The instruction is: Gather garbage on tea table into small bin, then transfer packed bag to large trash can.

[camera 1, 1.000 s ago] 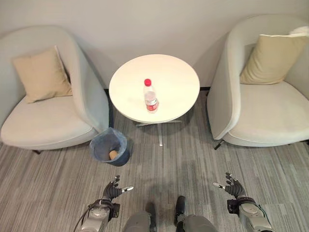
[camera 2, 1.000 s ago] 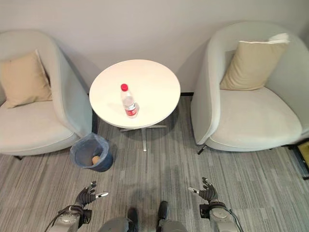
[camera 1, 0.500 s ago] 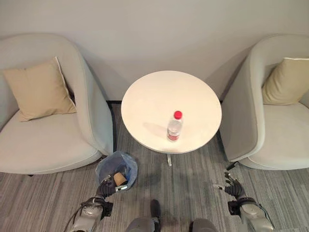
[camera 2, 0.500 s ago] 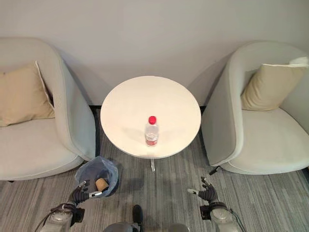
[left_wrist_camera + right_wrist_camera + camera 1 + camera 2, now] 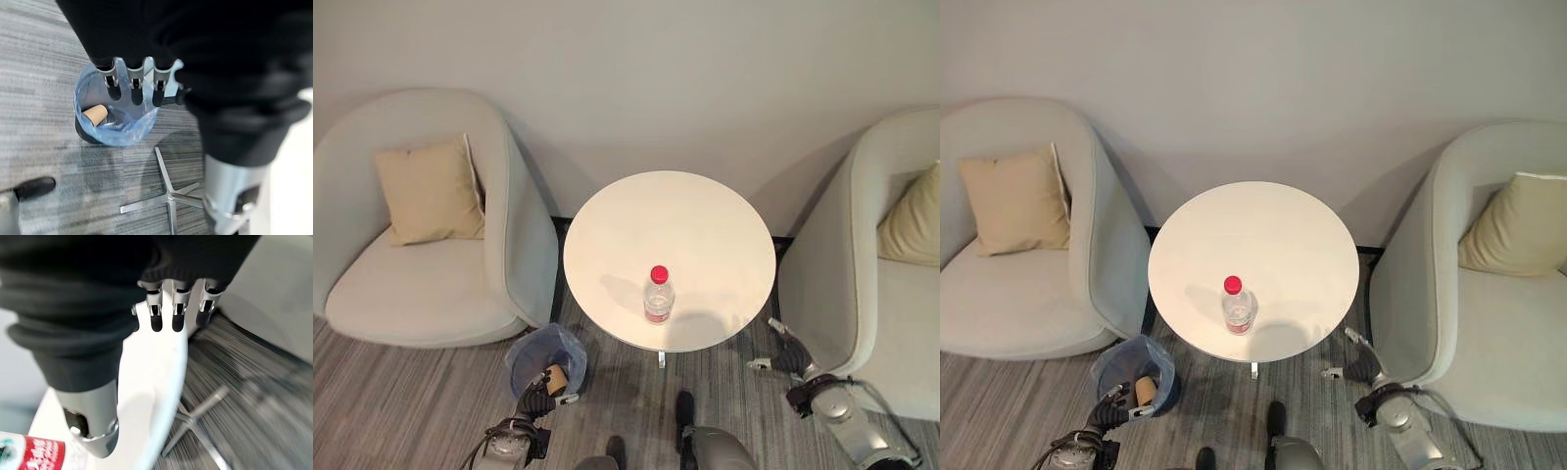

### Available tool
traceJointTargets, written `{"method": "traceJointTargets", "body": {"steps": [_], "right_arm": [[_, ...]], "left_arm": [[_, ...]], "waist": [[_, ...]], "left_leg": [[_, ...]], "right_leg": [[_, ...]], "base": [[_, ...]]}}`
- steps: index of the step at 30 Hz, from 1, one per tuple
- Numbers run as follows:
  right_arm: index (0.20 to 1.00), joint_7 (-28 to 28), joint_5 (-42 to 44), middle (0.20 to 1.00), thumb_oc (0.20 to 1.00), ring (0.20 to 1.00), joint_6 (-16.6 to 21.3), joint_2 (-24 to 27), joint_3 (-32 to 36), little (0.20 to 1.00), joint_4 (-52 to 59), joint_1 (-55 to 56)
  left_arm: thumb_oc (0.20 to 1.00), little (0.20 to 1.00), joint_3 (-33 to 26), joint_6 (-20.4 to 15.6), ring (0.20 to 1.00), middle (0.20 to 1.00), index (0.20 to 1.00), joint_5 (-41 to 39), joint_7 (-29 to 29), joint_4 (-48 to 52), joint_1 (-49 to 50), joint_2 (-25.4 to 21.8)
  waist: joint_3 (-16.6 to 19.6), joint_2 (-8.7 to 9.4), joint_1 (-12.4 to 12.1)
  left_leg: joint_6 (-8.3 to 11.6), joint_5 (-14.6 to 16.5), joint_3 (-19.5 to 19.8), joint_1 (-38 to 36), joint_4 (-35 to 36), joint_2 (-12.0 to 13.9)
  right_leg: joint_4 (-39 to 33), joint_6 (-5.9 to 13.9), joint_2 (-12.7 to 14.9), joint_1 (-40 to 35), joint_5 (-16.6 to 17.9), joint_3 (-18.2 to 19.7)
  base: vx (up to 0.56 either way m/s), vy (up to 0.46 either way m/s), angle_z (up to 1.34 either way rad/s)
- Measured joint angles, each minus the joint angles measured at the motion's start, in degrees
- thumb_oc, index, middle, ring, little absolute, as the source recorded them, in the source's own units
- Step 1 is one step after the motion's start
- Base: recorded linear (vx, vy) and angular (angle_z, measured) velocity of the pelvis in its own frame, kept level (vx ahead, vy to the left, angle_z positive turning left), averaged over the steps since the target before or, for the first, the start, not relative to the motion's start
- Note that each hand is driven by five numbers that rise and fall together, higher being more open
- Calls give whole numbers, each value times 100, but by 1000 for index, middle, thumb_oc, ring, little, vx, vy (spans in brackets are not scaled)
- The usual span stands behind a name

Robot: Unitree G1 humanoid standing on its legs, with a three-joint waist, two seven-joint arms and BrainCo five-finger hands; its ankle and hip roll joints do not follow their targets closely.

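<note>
I see my left robot hand (image 5: 540, 399) low with relaxed fingers, my right robot hand (image 5: 790, 355) raised, fingers loosely straight.

A clear plastic bottle (image 5: 657, 295) with a red cap and a red label stands upright on the near part of the round white surface (image 5: 705, 235). On the floor near-left of it sits a small dark bin (image 5: 546, 356) lined with a blue bag, a brown paper cup (image 5: 555, 376) lying inside.

The right hand (image 5: 791, 356) is rising toward the edge of the round white table surface (image 5: 705, 225); the left hand (image 5: 540, 399) is now overlapping the small blue-lined bin (image 5: 530, 349).
</note>
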State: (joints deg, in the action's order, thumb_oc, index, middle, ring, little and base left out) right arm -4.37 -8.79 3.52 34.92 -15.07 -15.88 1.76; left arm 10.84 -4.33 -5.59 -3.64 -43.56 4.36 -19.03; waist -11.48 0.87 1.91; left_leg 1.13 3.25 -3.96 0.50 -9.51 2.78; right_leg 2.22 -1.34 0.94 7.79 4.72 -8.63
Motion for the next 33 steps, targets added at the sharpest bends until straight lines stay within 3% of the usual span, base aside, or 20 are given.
{"method": "traceJointTargets", "body": {"steps": [2,3,4,6,9,10,11,14,20,26,33], "right_arm": [[1000,7,-82,1000,1000,1000,64,69,-2,1000,262,-153],[1000,125,-136,1000,1000,1000,111,61,-142,1000,410,-263],[1000,206,-137,1000,1000,1000,117,60,-281,1000,413,-200],[1000,218,-130,1000,1000,1000,104,-96,-277,1000,371,-312],[1000,252,-135,1000,1000,1000,151,-138,-469,1000,387,-468],[1000,265,-135,1000,1000,1000,146,-125,-461,1000,385,-420],[1000,271,-135,1000,1000,1000,141,-163,-467,1000,370,-411],[1000,271,-131,1000,1000,1000,136,-463,-468,1000,286,-417],[1000,326,-124,1000,1000,1000,132,-918,-686,1000,131,-695],[1000,381,-119,1000,1000,1000,91,-1126,-1035,1000,-455,-749],[1000,415,-167,1000,1000,1000,-21,-1242,-1653,1000,-748,-898]], "left_arm": [[1000,1000,34,0,1000,1000,1000,26,29,-120,-4,61],[1000,1000,42,1,1000,1000,1000,59,37,-190,-75,143],[1000,1000,42,-1,1000,1000,1000,60,39,-196,-108,172],[1000,1000,130,0,1000,1000,1000,62,18,-219,-156,178],[1000,1000,163,0,1000,1000,1000,77,30,-276,-117,248],[1000,1000,163,-7,1000,1000,1000,78,30,-252,-62,285],[1000,1000,138,-3,1000,1000,1000,78,18,-255,-50,263],[1000,1000,33,4,1000,1000,1000,77,-7,-257,44,169],[1000,1000,14,6,1000,1000,1000,75,-72,-235,127,16],[1000,1000,18,7,1000,1000,1000,75,-56,-204,412,105],[1000,1000,41,12,1000,1000,1000,76,2,-226,595,150]], "waist": [[-61,72,-45],[-107,117,-42],[-126,8,-35],[-173,-38,-51],[-134,-91,-11],[-15,-288,-19],[4,-314,-55],[140,-219,-59],[191,-184,-167],[343,-339,-267],[558,-321,-385]], "left_leg": [[87,-1,3,149,-471,14],[168,-35,-137,252,-74,68],[292,-188,-160,224,560,203],[305,-194,-115,260,656,216],[224,-270,-120,49,1024,177],[132,-428,-107,33,1093,165],[57,-627,-133,33,1087,152],[-126,-791,-135,-148,1384,-121],[-141,-791,-60,-260,1408,-372],[-119,-651,4,-278,1453,-324],[-163,-637,40,-250,1453,-282]], "right_leg": [[-253,-114,10,-306,11,20],[-691,-113,47,-602,11,-60],[-727,-102,-58,-706,25,-115],[-715,-97,-72,-780,24,-154],[-710,-92,-66,-899,25,-264],[-704,-88,-134,-934,14,-259],[-693,-16,-115,-953,-1,-227],[-679,264,137,-970,33,-209],[-694,402,394,-1109,33,-224],[-693,467,334,-1178,-17,-237],[-694,446,287,-1165,-15,-266]], "base": [[49,20,10],[107,133,13],[171,245,7],[187,257,-11],[94,142,-7],[65,106,-10],[89,154,-4],[43,78,10],[32,37,11],[16,8,2],[0,2,2]]}}
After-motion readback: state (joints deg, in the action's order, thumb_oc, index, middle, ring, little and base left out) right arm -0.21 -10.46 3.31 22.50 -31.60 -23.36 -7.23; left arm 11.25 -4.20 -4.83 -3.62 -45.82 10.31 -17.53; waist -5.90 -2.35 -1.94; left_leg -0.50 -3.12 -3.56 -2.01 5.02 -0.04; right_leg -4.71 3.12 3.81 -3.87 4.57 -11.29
